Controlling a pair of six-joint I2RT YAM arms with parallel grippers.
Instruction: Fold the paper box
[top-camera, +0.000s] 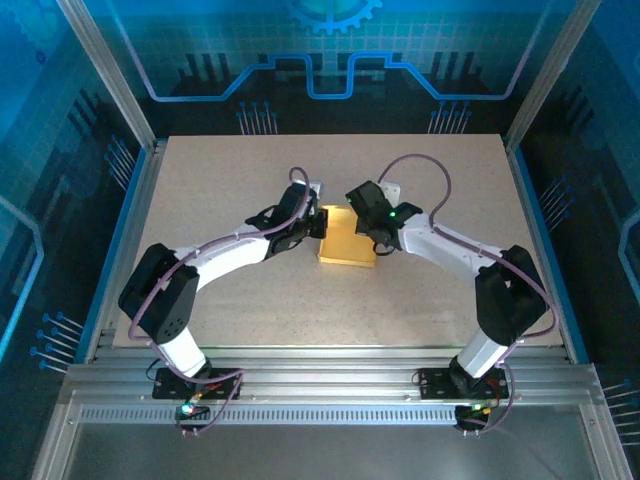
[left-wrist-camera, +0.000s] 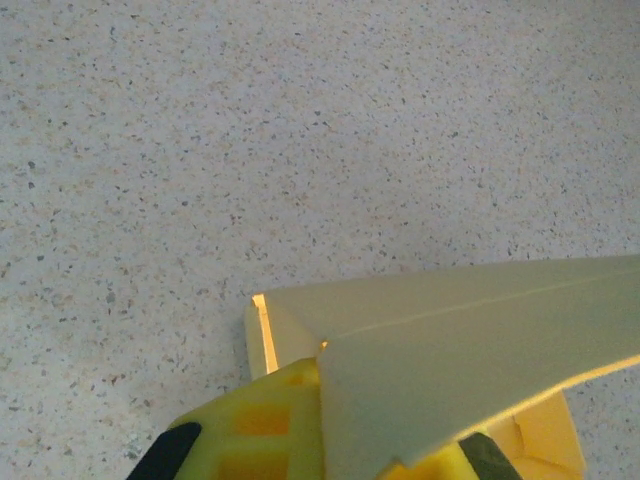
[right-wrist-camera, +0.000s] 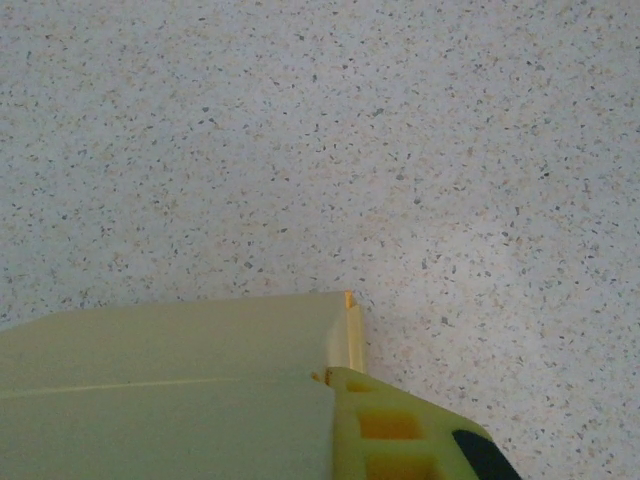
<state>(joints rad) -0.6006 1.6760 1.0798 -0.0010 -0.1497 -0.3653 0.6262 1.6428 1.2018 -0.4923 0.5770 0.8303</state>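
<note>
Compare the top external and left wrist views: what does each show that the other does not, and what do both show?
Top external alone: the left arm and right arm from base to wrist, the metal rail, and the table out to its edges. Left wrist alone: the crease across the flap of the box. Both: the box on the speckled table.

paper box: thin matt card, smooth | table: matt speckled laminate | rail: ribbed metal
</note>
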